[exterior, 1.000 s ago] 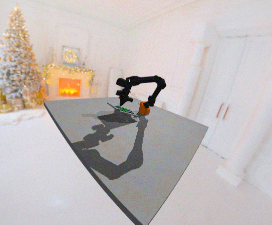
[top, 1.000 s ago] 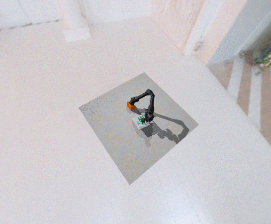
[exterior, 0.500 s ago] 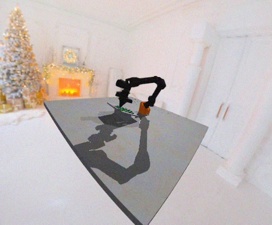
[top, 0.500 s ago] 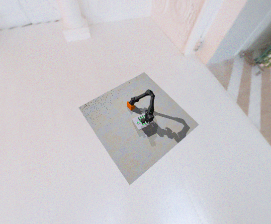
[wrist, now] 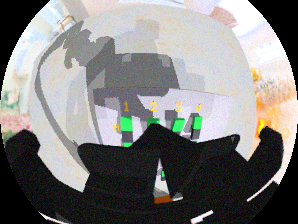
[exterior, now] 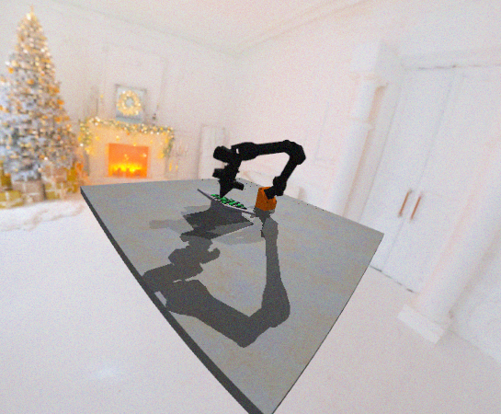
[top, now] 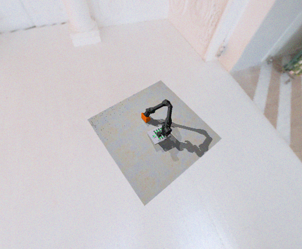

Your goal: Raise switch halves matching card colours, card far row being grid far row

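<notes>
The white switch panel (top: 153, 137) (exterior: 213, 197) (wrist: 212, 111) lies on the grey table, with green and dark grey rocker switches (top: 158, 131) (exterior: 228, 201) (wrist: 128, 127) in a grid. My gripper (top: 162, 134) (exterior: 222, 192) (wrist: 153, 127) is shut and empty, its fingertips pointing down just above the panel's switches. In the wrist view the far row of numbered switches shows beyond the closed fingers; the nearer rows are hidden by the gripper. The card is not visible.
The arm's orange base (top: 145, 118) (exterior: 265, 201) stands on the grey table (top: 139, 171) (exterior: 324, 258) close to the panel. The arm's dark shadow falls across the table beside the panel.
</notes>
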You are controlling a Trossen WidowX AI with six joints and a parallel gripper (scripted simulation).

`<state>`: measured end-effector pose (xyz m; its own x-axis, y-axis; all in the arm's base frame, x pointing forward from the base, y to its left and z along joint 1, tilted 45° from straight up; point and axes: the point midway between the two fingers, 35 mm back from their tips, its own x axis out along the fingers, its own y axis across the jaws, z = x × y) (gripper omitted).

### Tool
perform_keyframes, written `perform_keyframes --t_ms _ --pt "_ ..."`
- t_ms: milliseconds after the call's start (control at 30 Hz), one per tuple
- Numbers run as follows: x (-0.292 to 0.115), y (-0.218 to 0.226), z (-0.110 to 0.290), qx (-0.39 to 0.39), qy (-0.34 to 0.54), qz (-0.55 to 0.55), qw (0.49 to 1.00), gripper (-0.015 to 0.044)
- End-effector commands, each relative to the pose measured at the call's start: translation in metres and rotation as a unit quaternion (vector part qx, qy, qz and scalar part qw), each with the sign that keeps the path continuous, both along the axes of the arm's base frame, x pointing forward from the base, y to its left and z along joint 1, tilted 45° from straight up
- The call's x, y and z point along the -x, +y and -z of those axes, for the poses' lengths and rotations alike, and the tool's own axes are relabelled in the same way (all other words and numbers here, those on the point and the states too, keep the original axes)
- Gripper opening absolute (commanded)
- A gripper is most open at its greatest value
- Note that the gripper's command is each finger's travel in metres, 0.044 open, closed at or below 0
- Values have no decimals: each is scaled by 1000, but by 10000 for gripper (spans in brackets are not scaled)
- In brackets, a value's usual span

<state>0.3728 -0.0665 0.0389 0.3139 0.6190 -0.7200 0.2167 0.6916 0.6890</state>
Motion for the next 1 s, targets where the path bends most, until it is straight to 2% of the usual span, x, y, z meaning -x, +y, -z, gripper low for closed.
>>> perform_keyframes --t_ms 0,967 --pt "-1 1 0 -3 0 2 1000 0" --pt "-2 3 3 -3 0 2 1000 0"
